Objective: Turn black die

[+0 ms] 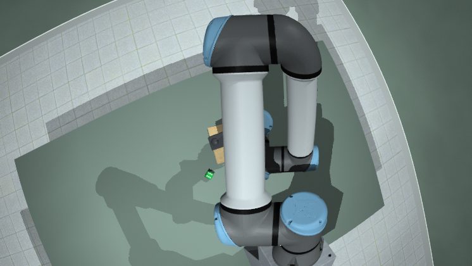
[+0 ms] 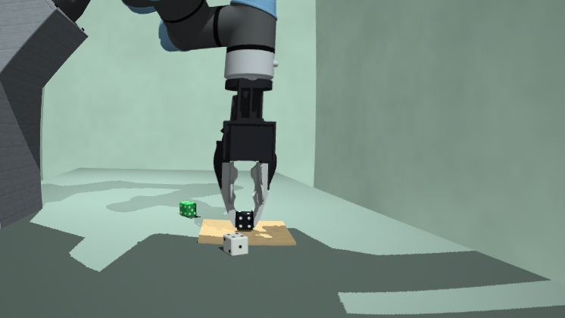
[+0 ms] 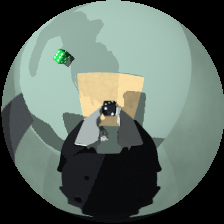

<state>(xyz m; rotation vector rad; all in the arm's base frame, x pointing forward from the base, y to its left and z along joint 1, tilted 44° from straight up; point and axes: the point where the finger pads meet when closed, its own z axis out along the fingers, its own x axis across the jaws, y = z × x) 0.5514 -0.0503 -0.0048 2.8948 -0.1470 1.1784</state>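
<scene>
My gripper [image 2: 245,218] points straight down and is shut on the black die [image 2: 245,220], which sits at or just above the tan mat [image 2: 248,232]; I cannot tell whether it touches. The die's side facing the exterior camera shows four pips. In the wrist view the black die [image 3: 109,108] is between my fingertips over the mat [image 3: 111,93]. In the top view the arm hides most of the mat [image 1: 219,149] and the black die.
A green die [image 2: 187,209] lies on the floor left of and behind the mat; it also shows in the top view [image 1: 209,174] and the wrist view [image 3: 62,57]. A white die [image 2: 235,244] sits at the mat's near edge, one pip facing the camera.
</scene>
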